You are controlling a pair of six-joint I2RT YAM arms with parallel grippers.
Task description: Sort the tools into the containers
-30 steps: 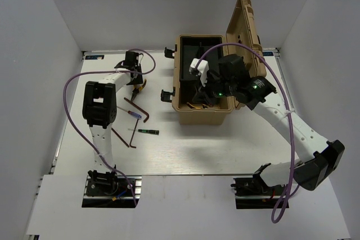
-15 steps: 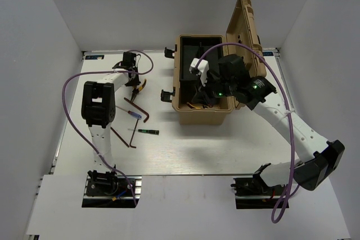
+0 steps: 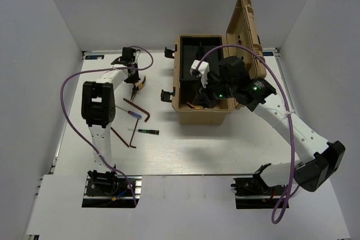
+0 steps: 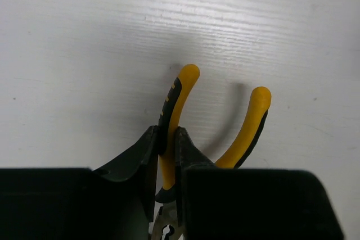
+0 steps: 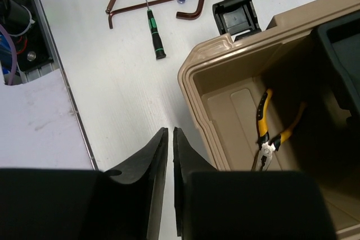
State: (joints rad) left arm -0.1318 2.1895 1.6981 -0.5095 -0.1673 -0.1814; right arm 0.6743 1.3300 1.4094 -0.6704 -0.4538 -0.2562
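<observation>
My left gripper (image 4: pixel 167 136) is shut on one handle of a yellow-and-black pliers (image 4: pixel 250 122). It is at the far left of the table in the top view (image 3: pixel 134 77). The handles cast a shadow on the white table. My right gripper (image 5: pixel 170 133) is shut and empty, above the near left corner of the open tan toolbox (image 5: pixel 225 60). A second yellow-and-black pliers (image 5: pixel 264 133) lies inside the box. Three reddish hex keys (image 3: pixel 140 108) (image 3: pixel 124 137), a small blue-red screwdriver (image 3: pixel 130 112) and a black-green stick tool (image 3: pixel 145 131) lie on the table left of the box.
The toolbox lid (image 3: pixel 244 23) stands open at the back right. Black latches (image 3: pixel 167 95) stick out from the box's left side. A black tray (image 3: pixel 197 49) fills the far part of the box. White walls close in the table.
My left gripper has closed and risen slightly, with the pliers moving along in its grip. The right arm has barely moved.
</observation>
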